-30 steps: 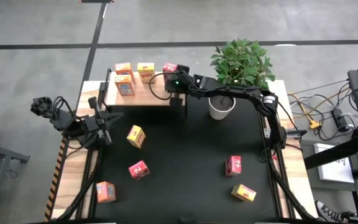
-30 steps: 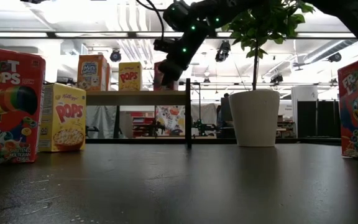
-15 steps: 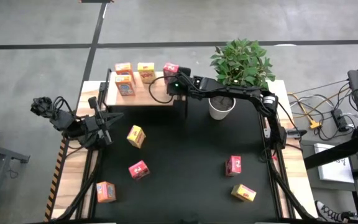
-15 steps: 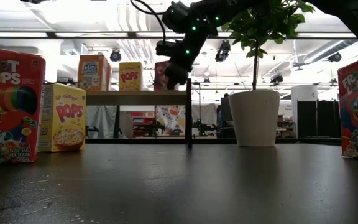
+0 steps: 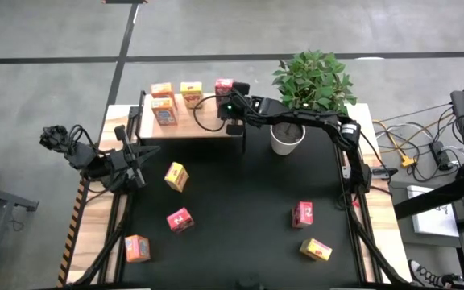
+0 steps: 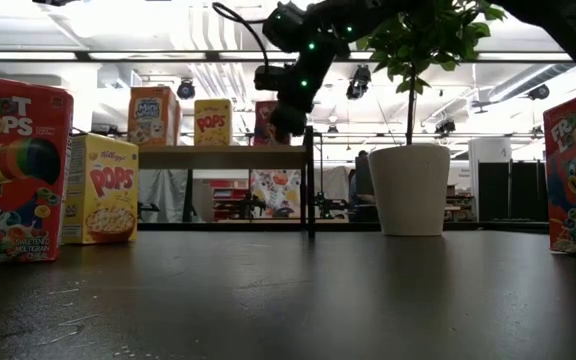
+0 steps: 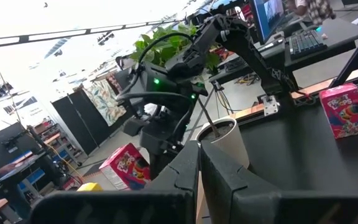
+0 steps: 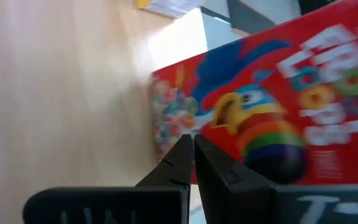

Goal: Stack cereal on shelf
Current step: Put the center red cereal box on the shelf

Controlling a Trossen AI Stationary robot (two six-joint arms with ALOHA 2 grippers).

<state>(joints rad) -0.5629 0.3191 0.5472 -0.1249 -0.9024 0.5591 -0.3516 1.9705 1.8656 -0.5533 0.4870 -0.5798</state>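
The right gripper (image 5: 230,111), fingers clenched on nothing, hovered just beside a red cereal box (image 5: 223,86) standing at the shelf (image 5: 192,122) end, alongside orange and yellow boxes. The left gripper (image 5: 132,158), also clenched empty, waited at the table (image 5: 240,209) edge, five boxes scattered there.

The red box (image 5: 223,85) is still at the shelf end, beside the right gripper (image 5: 226,110).
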